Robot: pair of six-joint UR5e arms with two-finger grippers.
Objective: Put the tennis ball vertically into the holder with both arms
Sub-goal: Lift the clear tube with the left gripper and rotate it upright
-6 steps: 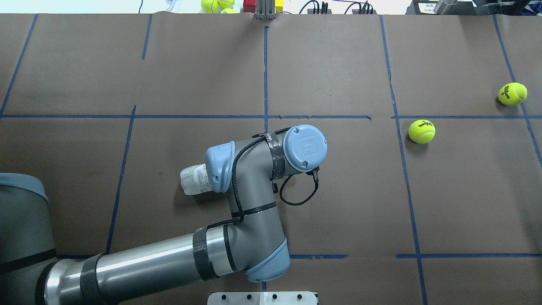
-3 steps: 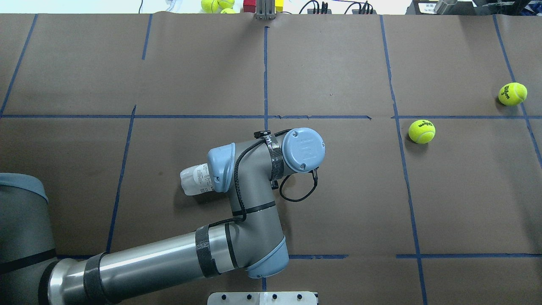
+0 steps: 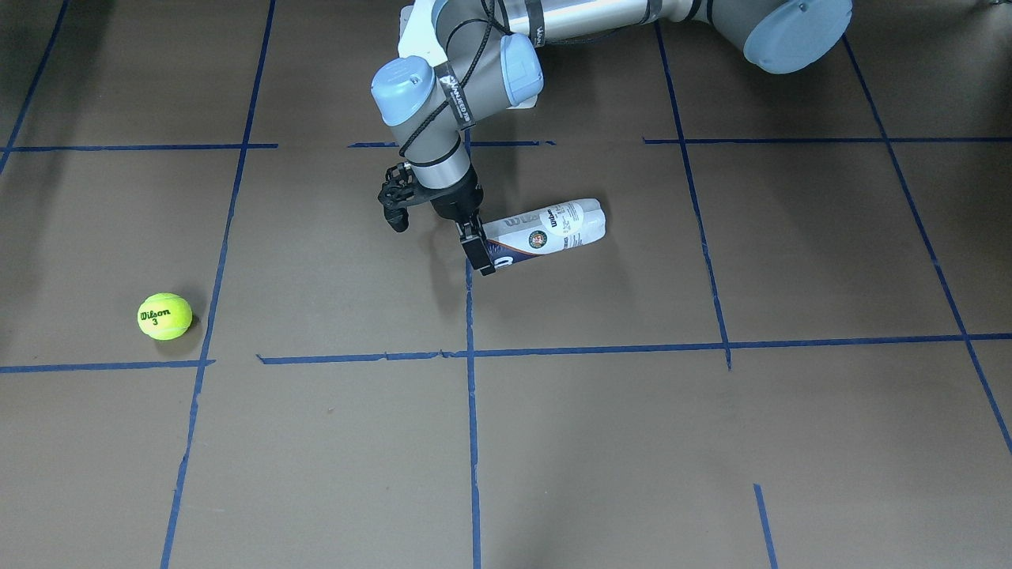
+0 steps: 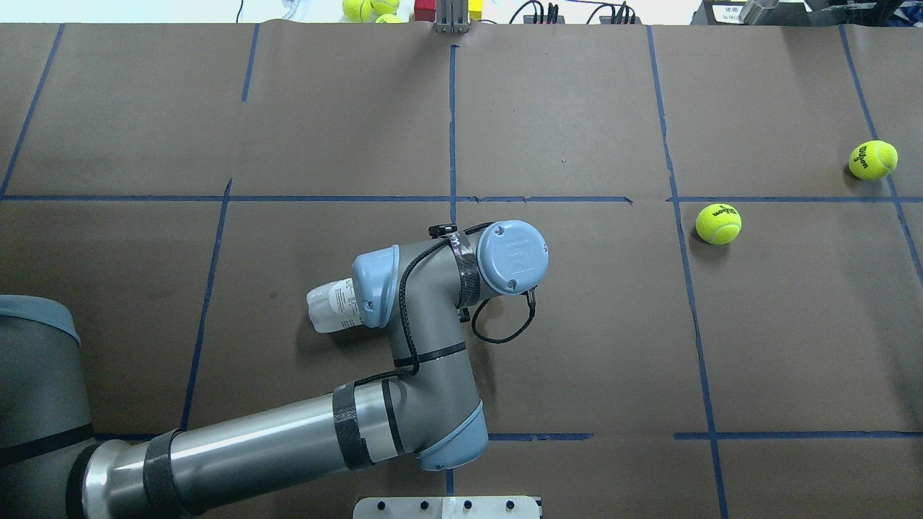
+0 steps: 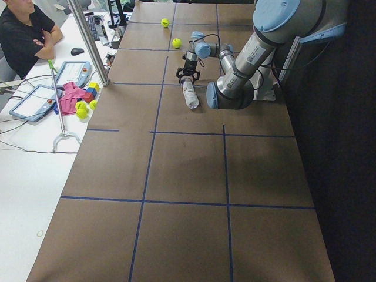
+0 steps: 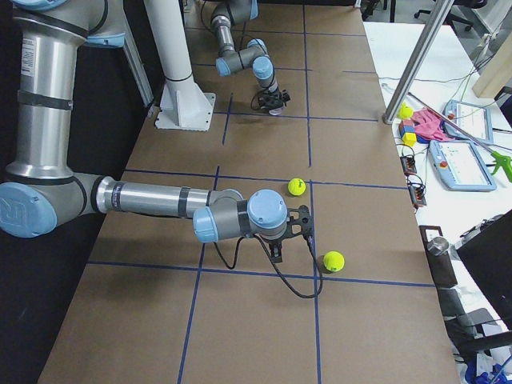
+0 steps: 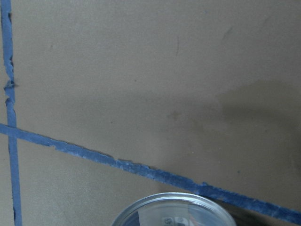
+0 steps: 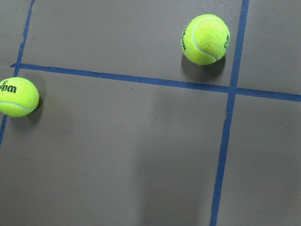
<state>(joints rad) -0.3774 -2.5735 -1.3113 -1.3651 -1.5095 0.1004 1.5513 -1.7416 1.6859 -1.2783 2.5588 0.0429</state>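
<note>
The clear holder can (image 3: 545, 229) with its navy and white Wilson label lies on its side on the brown table; its closed end shows in the overhead view (image 4: 333, 306). My left gripper (image 3: 484, 257) points down at the can's open end, one black finger (image 3: 477, 251) in front of it, jaws apart. The can's rim (image 7: 174, 207) fills the bottom of the left wrist view. Two tennis balls (image 4: 718, 223) (image 4: 873, 159) lie far right. My right gripper (image 6: 276, 254) hovers between them (image 8: 205, 39) (image 8: 17, 96); it is open.
Blue tape lines grid the table. Spare tennis balls (image 4: 364, 9) and red and yellow blocks (image 4: 425, 9) sit beyond the far edge. A white pedestal base (image 6: 180, 80) stands on the robot's side. An operator (image 5: 23, 35) sits at the side desk.
My left wrist has shifted slightly toward the robot and lower over the can's open end. The can and both balls have not moved.
</note>
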